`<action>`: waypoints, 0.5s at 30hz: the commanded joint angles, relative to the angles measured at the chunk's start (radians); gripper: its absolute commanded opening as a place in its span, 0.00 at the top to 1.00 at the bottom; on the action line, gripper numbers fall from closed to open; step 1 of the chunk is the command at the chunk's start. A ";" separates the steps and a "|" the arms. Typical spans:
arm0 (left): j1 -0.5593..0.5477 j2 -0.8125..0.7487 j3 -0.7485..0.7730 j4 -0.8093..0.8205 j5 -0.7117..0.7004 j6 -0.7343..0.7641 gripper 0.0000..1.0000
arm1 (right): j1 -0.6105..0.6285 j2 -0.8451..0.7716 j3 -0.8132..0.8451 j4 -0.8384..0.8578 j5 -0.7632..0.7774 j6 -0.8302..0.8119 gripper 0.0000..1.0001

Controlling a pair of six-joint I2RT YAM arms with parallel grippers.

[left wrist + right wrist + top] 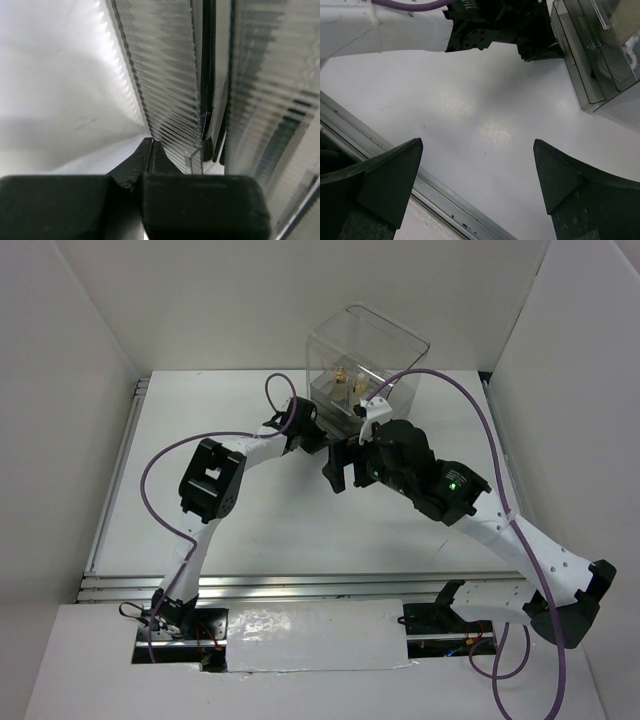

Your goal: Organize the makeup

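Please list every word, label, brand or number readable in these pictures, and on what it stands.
None can be read in any view.
Gold cosmetics in the clear box: too small to show a label.
Right arm: only a green light, no writing.

Far centre of surface (300,530), box (365,355), makeup (347,380) inside it, left gripper (150,160) at box front, right gripper (342,468) just before both

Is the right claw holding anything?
No, the right claw is wide open, with only the white table showing between its fingers.
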 commanded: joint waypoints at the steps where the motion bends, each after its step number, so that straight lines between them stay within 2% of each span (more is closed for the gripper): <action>1: -0.002 0.050 0.063 0.060 0.032 0.010 0.96 | -0.006 0.010 -0.012 0.022 0.010 -0.016 0.00; 4: -0.002 0.060 0.077 0.076 0.034 0.002 0.95 | -0.007 0.011 -0.014 0.022 0.018 -0.018 0.00; 11: -0.001 0.095 0.097 0.138 0.061 0.016 0.83 | -0.012 0.016 -0.014 0.023 0.029 -0.024 0.00; 15: 0.001 0.107 0.103 0.202 0.087 0.017 0.82 | -0.016 0.016 -0.017 0.025 0.030 -0.029 0.00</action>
